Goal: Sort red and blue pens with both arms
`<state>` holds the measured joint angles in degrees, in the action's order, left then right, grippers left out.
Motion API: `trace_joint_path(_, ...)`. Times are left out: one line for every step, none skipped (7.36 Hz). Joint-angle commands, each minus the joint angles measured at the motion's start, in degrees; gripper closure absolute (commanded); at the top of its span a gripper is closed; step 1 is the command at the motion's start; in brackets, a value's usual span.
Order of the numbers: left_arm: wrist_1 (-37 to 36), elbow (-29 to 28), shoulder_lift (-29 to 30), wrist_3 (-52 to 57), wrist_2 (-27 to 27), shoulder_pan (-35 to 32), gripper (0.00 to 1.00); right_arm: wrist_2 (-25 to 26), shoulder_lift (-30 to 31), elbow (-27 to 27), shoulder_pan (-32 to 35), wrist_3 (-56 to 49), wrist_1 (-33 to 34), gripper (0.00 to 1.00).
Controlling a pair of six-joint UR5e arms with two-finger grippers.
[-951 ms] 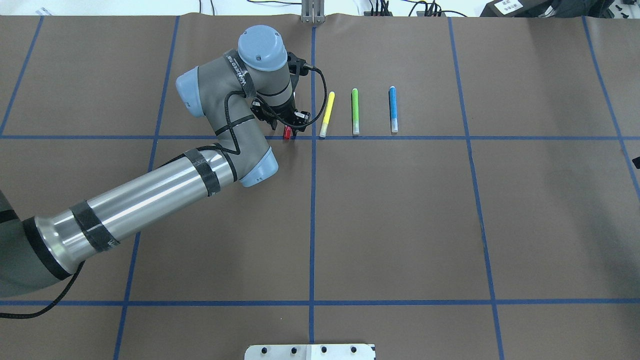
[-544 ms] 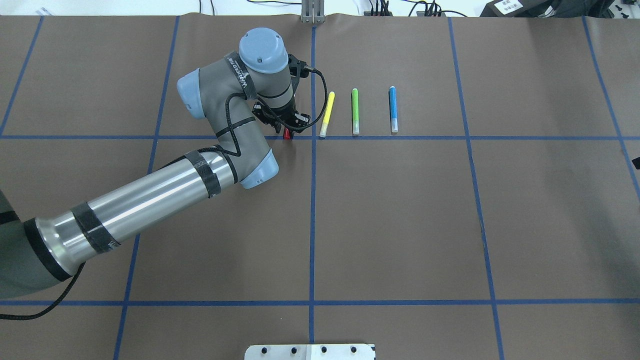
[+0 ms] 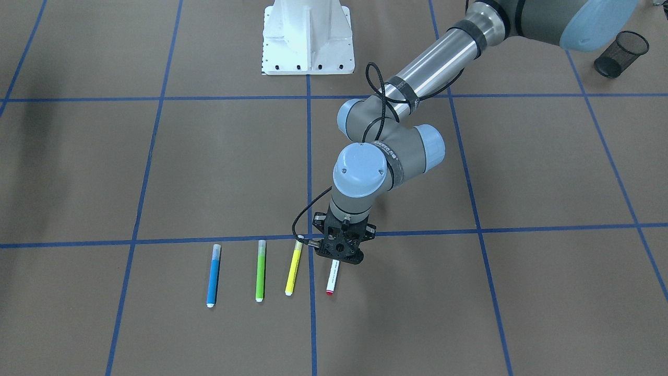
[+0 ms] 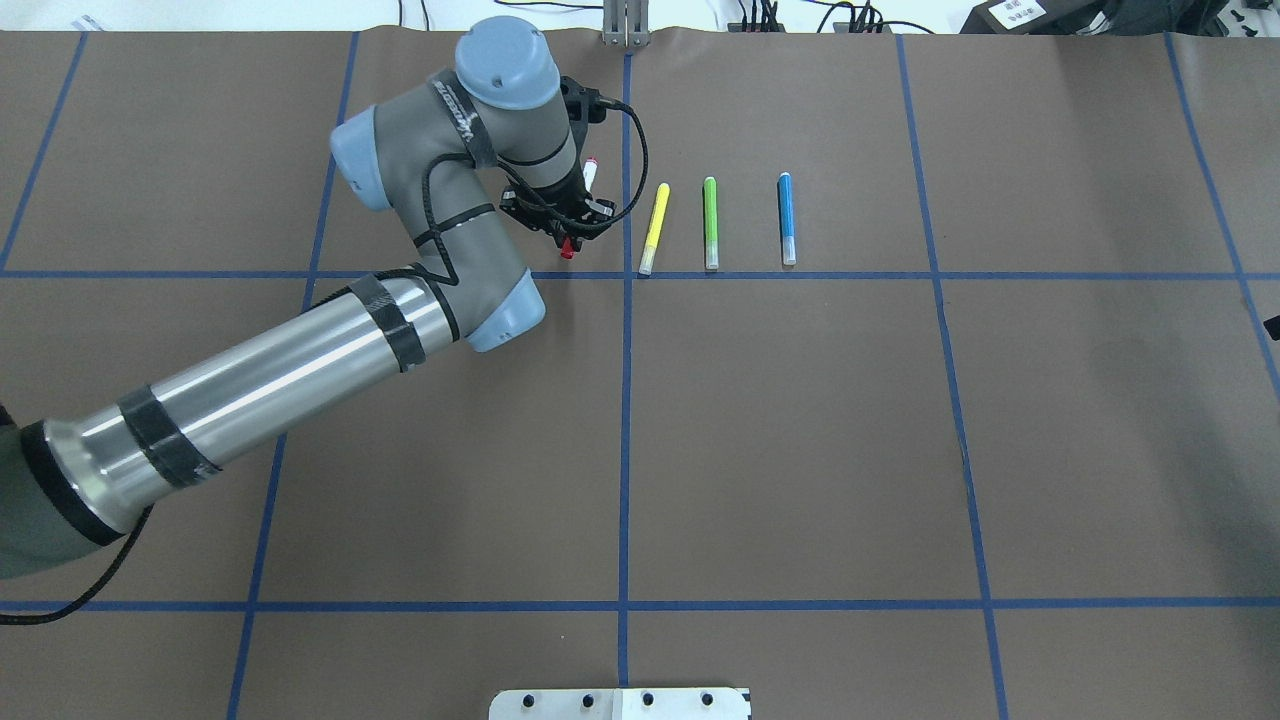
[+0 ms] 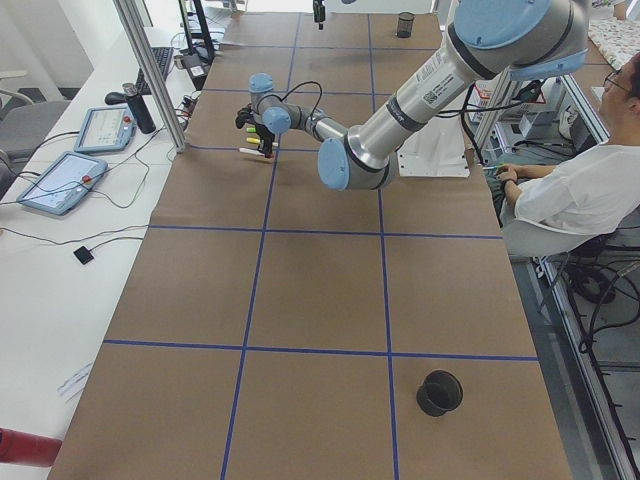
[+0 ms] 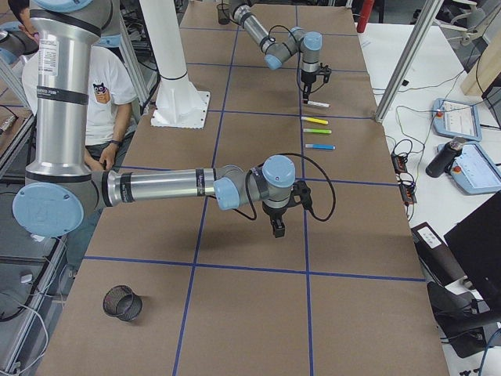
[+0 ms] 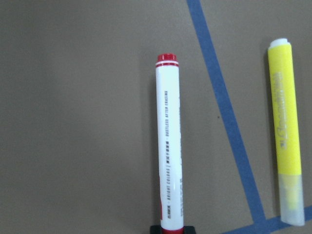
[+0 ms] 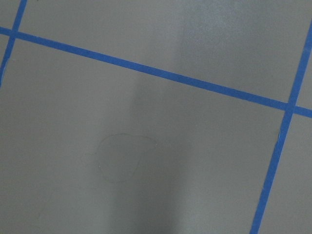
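Raising the slim white-barrelled pen with red cap (image 7: 168, 146) cleanly should mean a slow, vertical lift, as the left arm's small black gripper (image 3: 338, 256) is clamped near its cap end, just beside the yellow plastic marker (image 7: 285, 146).

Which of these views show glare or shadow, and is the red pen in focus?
Left wrist view: red pen sharp, barrel print crisp. Overhead view: glare streaks on the silver tube of the left arm. Front-facing view: a soft dark shadow on the table at that view's left edge.
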<state>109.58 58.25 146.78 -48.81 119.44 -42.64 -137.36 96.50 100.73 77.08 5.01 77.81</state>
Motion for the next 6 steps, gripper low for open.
trace_joint_path(-1.0,11.7,-11.6,-0.6,7.5,-5.0,1.0,0.1,0.0,-0.1,0.0,0.1,0.1,0.0)
trace_joint_path(-1.0,17.4,-18.3,-0.5,8.7,-7.5,1.0,0.1,0.0,-0.1,0.0,0.1,0.0,0.0)
trace_joint_path(-1.0,21.4,-23.7,-0.4,8.6,-10.5,1.0,0.1,0.0,-0.1,0.0,0.1,0.0,0.0)
trace_joint_path(-1.0,22.2,-28.7,-0.1,9.4,-15.8,1.0,0.0,0.0,0.0,0.0,0.2,0.0,0.0)
trace_joint_path(-0.9,23.1,-33.9,1.0,9.2,-20.2,1.0,0.1,-0.1,0.0,-0.1,0.2,0.0,0.0)
trace_joint_path(-1.0,22.9,-35.1,3.8,9.1,-24.7,1.0,0.1,-0.3,0.1,-0.1,0.2,0.0,0.0)
